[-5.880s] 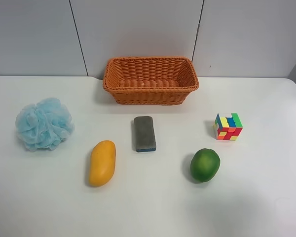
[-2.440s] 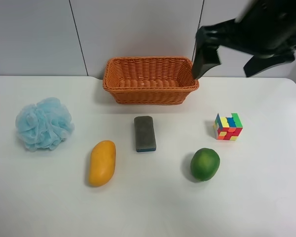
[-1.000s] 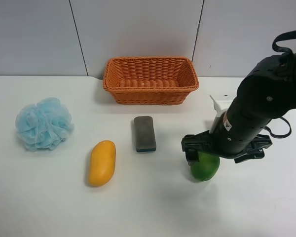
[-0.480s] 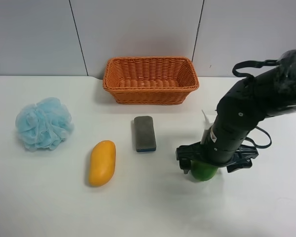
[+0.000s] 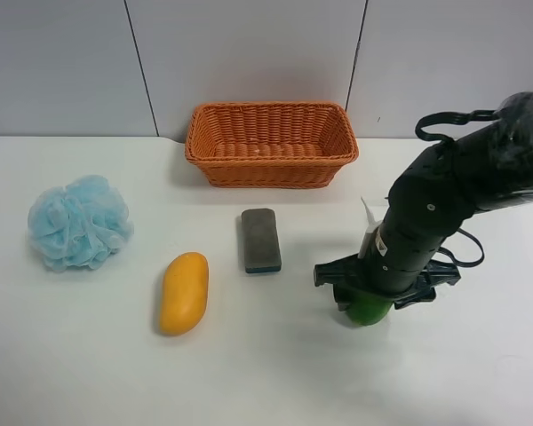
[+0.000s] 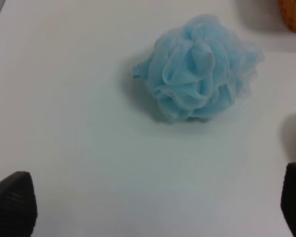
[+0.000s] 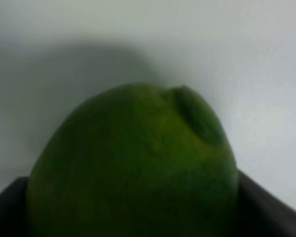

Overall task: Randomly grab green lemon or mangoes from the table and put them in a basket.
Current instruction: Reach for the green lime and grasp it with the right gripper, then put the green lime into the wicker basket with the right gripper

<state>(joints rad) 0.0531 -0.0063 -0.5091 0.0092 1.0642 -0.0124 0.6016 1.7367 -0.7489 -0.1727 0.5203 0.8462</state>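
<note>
Comparing the high view with half a second back: the right gripper [image 5: 373, 286] has stayed at about the same height over the green lemon [image 5: 366, 309]. The lemon sits on the table [image 5: 89, 373], well in front of the basket [image 5: 271, 169], off its corner at the view's right.

Count: one lemon, one mango [image 5: 184, 292], one basket (nothing in it yet), one grey block [image 5: 261, 240], one blue pouf [image 5: 79, 221].

Right wrist: dark fingers flank the lemon [image 7: 133, 163]; whether they pinch cannot be told. Judged: grasp imminent.

Left wrist: left gripper [image 6: 153, 212] jaws wide apart, near the pouf [image 6: 202, 69].
</note>
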